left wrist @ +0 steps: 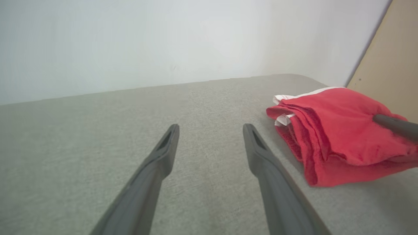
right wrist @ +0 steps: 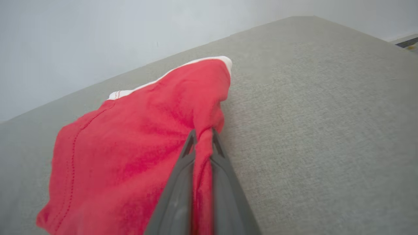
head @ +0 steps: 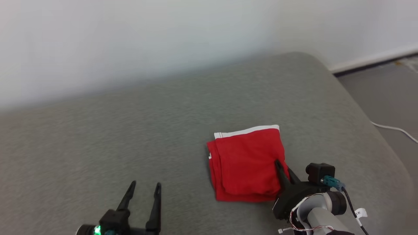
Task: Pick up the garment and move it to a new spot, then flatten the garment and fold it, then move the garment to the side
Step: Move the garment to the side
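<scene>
One tool, the right tool (right wrist: 203, 133), pinches the right edge of the folded red cloth garment with white band (head: 246, 160), lying toward the grey padded surface's (head: 130, 130) near right corner; the left tool (head: 145, 184) gapes empty. Best drag low and slow, keeping layers stacked.

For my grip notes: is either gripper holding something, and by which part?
The right gripper, jaws shut, holds the folded red garment by its right edge. The left gripper is open and holds nothing.
</scene>
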Controlling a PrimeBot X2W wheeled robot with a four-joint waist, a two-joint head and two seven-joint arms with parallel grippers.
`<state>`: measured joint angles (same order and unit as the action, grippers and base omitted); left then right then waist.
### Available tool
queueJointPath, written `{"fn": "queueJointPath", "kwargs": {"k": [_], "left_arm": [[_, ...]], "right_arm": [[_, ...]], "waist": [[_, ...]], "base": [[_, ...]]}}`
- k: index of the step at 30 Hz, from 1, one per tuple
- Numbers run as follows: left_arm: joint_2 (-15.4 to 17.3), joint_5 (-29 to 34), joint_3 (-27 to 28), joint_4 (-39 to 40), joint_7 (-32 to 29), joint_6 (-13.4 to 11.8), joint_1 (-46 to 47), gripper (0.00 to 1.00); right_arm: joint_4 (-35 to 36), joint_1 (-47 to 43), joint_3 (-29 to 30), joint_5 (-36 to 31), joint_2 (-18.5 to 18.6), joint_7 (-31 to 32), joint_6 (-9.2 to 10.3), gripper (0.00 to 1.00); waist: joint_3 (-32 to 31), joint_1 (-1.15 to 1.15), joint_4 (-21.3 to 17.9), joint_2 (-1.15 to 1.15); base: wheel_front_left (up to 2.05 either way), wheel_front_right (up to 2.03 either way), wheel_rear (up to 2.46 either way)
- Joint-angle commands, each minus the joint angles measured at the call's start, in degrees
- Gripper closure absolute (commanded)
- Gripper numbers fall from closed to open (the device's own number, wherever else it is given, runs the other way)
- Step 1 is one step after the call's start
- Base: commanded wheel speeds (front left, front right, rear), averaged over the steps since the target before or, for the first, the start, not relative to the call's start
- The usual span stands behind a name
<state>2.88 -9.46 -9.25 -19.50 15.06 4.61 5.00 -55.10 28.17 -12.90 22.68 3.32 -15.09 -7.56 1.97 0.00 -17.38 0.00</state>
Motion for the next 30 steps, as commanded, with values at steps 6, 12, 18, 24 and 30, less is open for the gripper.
{"fn": "queueJointPath", "kwargs": {"k": [6, 12, 18, 24, 30], "left_arm": [[0.17, 1.02, -1.36, -2.02, 0.17, 1.06, 4.07, 0.0], [0.15, 2.47, -0.69, -1.99, 0.17, 1.18, 4.12, 0.0], [0.53, 5.46, 1.44, -0.47, 0.17, 1.03, 6.38, 0.0], [1.25, 7.17, 2.89, 1.65, 0.16, 0.74, 9.35, 0.0], [1.95, 8.73, 3.15, 3.78, 0.17, 0.41, 10.41, 0.0]], "right_arm": [[1.9, -0.46, 0.19, -0.14, -0.28, -0.04, 0.15, 1.0], [0.82, 2.14, -4.24, -1.16, -0.36, -0.05, 0.15, 1.0], [-2.82, 9.76, -4.39, -1.6, 3.69, -0.05, 0.16, 1.0], [-7.84, 17.78, 1.07, -1.67, 10.92, -0.05, 0.16, 1.0], [-13.38, 22.97, 7.9, -5.02, 19.12, -0.06, 0.16, 1.0]], "waist": [[5.77, 0.0, -12.94, 0.0], [8.1, 0.0, -12.8, 0.0], [13.63, 0.0, -5.52, 0.0], [19.42, 0.0, 1.65, 0.0], [22.45, 0.0, 6.62, 0.0]], "base": [[0.0, 0.0, 0.0], [0.0, 0.0, 0.0], [0.0, 0.0, 0.0], [0.0, 0.0, 0.0], [0.0, 0.0, 0.0]]}}
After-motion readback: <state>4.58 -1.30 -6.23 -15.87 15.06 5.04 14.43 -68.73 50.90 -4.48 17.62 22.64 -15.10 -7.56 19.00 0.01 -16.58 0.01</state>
